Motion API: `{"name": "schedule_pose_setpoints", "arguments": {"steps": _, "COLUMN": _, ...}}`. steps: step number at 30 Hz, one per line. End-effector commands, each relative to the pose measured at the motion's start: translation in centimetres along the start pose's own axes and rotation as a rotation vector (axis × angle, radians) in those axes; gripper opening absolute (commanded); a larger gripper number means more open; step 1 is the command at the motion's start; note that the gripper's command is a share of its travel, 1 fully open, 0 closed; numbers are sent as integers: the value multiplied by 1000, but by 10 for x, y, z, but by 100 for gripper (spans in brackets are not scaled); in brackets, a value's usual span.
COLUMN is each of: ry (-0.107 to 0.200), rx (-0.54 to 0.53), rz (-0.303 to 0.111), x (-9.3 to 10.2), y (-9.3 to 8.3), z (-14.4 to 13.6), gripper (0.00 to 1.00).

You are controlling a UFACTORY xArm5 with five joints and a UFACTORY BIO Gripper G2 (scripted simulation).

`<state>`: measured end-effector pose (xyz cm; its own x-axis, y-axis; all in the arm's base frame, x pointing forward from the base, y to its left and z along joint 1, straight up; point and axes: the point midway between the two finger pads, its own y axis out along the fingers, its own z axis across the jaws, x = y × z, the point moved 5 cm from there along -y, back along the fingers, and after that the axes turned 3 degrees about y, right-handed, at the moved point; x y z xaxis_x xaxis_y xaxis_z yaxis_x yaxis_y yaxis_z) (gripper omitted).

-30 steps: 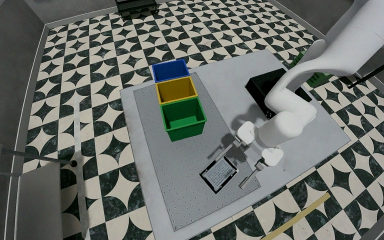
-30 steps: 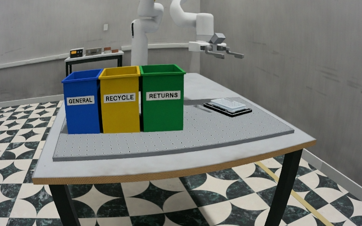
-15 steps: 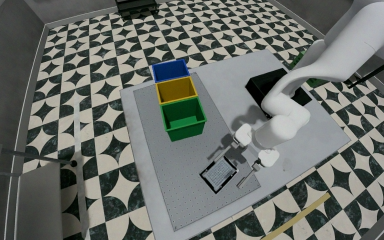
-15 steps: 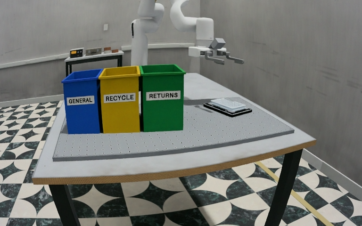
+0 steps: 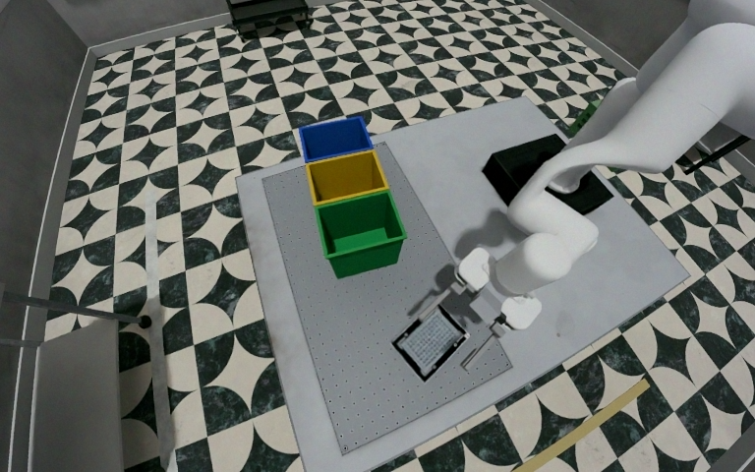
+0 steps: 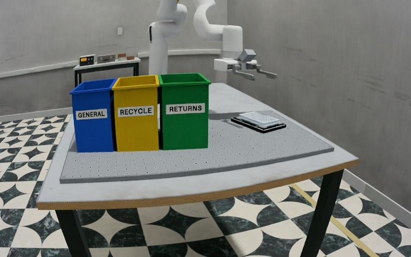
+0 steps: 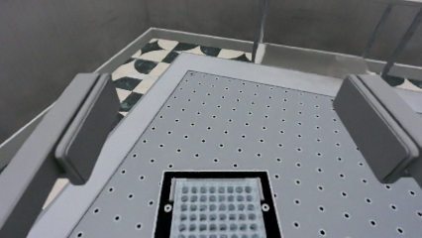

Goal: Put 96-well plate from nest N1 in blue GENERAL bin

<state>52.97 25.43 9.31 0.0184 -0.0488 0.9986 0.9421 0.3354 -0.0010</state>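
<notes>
the 96-well plate (image 5: 430,340) (image 6: 260,118) (image 7: 216,210) lies flat, long axis slanting toward the arm's right; tool (image 5: 446,334) (image 6: 265,77) (image 7: 224,129) fingers apart.

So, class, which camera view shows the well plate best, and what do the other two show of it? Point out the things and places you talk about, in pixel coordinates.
The top view: the whole well plate (image 5: 430,337) (image 6: 259,119) (image 7: 218,208) is visible from above, in its black holder. The exterior view shows it low and slanted; the wrist view shows wells sharply but cuts off the near part.
</notes>
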Motion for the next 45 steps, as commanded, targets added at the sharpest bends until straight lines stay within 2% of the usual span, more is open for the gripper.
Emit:
{"name": "schedule_pose_setpoints", "arguments": {"steps": 1, "ry": 1, "rx": 0, "rz": -4, "x": -4, "y": 1, "z": 0, "gripper": 37}}
{"name": "schedule_pose_setpoints", "arguments": {"steps": 45, "ry": 1, "rx": 0, "rz": -4, "x": -70, "y": 1, "z": -4, "gripper": 37}}
